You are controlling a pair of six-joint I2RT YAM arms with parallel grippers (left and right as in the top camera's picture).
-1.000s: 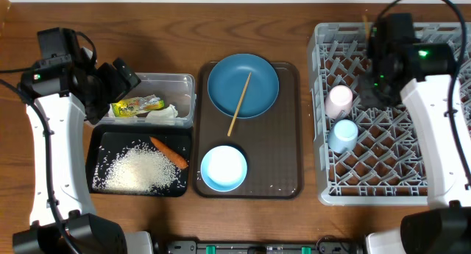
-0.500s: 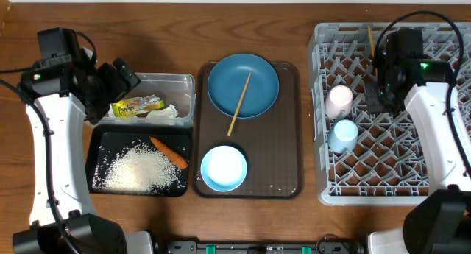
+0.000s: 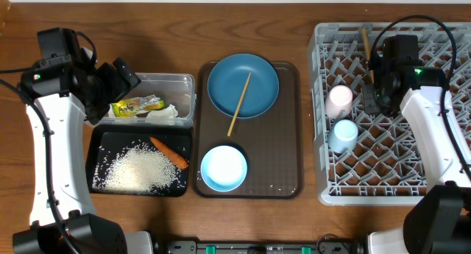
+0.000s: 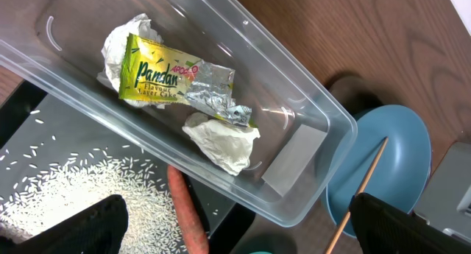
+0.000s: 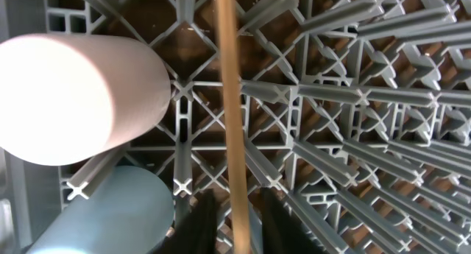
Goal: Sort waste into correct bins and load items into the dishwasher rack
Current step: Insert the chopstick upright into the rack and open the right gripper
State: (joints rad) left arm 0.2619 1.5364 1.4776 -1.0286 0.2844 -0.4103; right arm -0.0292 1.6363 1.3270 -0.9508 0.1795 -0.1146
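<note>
Right gripper [image 5: 237, 219] here, pinched nearly shut on one wooden chopstick [image 5: 228, 99], gripping it by one end. The stick reaches over the dishwasher rack [image 5: 383, 136] toward its back edge, just beside the pink cup [image 5: 66, 99] sitting in the rack. It's light, stiff and skinny, so I reckon it'll swivel in my fingers or slip through the lattice; grabbing nearer the middle seems steadier. My left gripper [image 4: 243, 226] hangs wide open, empty.
</note>
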